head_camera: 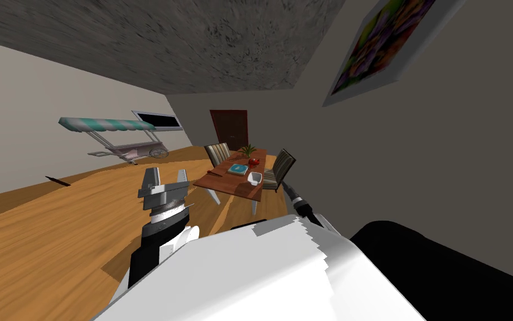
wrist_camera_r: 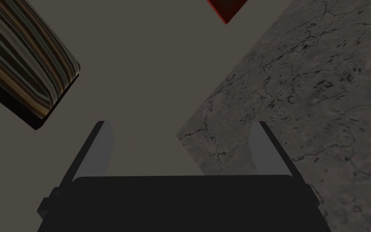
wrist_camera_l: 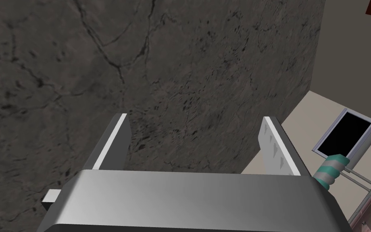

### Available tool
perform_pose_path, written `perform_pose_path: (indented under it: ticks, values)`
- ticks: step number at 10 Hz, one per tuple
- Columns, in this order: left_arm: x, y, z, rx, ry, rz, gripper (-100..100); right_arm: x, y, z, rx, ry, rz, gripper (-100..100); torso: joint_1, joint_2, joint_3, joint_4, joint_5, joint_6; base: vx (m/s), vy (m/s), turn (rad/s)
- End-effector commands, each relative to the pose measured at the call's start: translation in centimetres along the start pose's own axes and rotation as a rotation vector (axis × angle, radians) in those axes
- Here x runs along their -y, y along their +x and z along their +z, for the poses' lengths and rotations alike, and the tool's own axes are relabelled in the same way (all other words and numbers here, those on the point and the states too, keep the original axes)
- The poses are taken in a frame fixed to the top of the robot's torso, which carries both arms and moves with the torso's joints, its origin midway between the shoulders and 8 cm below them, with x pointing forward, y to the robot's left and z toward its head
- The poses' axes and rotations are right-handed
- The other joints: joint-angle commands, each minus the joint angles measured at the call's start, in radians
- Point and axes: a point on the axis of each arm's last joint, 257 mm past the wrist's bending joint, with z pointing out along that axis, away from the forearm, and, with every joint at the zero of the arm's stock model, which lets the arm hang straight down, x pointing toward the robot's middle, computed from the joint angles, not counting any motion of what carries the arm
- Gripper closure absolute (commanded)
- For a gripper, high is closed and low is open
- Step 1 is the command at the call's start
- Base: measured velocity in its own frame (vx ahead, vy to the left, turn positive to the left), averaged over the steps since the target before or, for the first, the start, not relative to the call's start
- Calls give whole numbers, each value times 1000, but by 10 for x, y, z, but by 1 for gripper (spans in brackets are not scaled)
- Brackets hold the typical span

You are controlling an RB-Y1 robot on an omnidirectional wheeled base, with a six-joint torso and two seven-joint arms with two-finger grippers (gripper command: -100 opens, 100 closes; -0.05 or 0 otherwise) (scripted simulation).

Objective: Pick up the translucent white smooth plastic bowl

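The small white bowl (head_camera: 255,178) stands at the near edge of a brown wooden table (head_camera: 224,183), far ahead across the room. My left gripper (head_camera: 166,176) is raised in front of me, well short of the table, its two fingers pointing up and open with nothing between them (wrist_camera_l: 194,121). My right forearm (head_camera: 300,203) reaches forward beside the table's near right corner. In its wrist view the right gripper (wrist_camera_r: 180,125) is open and empty, aimed upward.
On the table also lie a blue and white flat item (head_camera: 238,169), a red object (head_camera: 253,162) and a potted plant (head_camera: 246,149). Striped chairs (head_camera: 218,152) (head_camera: 279,169) flank it. A cart with a striped awning (head_camera: 121,136) stands far left. Wooden floor (head_camera: 82,223) stretches between.
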Motion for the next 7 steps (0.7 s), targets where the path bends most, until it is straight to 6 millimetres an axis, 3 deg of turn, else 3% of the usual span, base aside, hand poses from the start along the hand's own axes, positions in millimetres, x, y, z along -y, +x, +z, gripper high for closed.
perform_pose_path:
  ticks: [1, 2, 4, 5, 7]
  values:
    - [0, 0, 0, 0, 0, 0, 0, 32, 10, -11, -53, 62, -72, -100, 0, 0, 0, 0, 0, 0, 9, 67, 39]
    - [0, 0, 0, 0, 0, 0, 0, 38, 12, -13, -59, 74, -71, -100, 0, 0, 0, 0, 0, 0, 7, 61, 15]
    - [0, 0, 0, 0, 0, 0, 0, 92, 26, -43, -161, 184, -192, -100, 1, 0, 0, 0, 0, 0, 3, 122, 65]
    - [0, 0, 0, 0, 0, 0, 0, 102, 28, -48, -173, 201, -210, -100, 6, 0, 0, 0, 1, 0, 10, 131, 3]
    - [0, 0, 0, 0, 0, 0, 0, 157, 37, -88, -281, 313, -329, -100, 4, 0, 0, 0, 1, 0, 21, 136, 74]
